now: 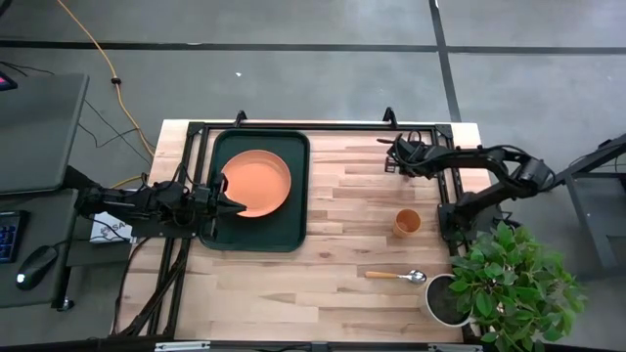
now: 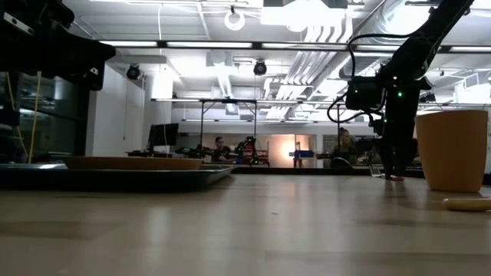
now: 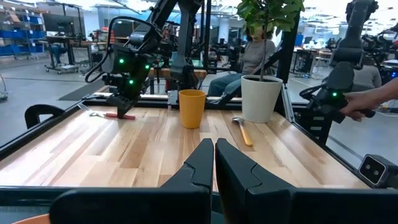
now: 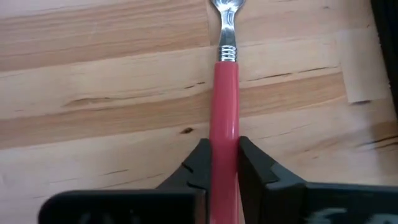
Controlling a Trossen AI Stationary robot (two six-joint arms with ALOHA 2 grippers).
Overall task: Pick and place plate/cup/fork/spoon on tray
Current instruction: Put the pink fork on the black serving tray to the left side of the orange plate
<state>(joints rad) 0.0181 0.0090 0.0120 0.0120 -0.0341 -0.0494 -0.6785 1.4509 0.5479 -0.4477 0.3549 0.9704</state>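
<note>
The orange plate (image 1: 256,183) lies in the dark green tray (image 1: 290,233) at the table's left. My left gripper (image 1: 233,206) is shut and empty, over the tray's left part beside the plate. My right gripper (image 4: 224,163) is at the table's far right (image 1: 395,155), shut on the pink-red fork (image 4: 224,81). The orange cup (image 1: 407,222) stands upright right of the tray. The spoon (image 1: 396,277) lies flat near the front edge, its bowl toward the right. My right gripper pinches the fork's red handle (image 4: 224,134) between its two fingers (image 4: 198,165), one on each long side. The fingers come from above and lie along the fork, and the tines (image 4: 225,12) point away from them. The fork lies low and level; it seems to rest on the table (image 3: 118,116).
A grey pot with a green plant (image 1: 445,298) stands at the front right corner, close to the spoon's bowl. Bare wood lies between the tray and the cup. A black frame runs along the table's far edge. A person's hand (image 3: 367,104) shows beyond the table's front side.
</note>
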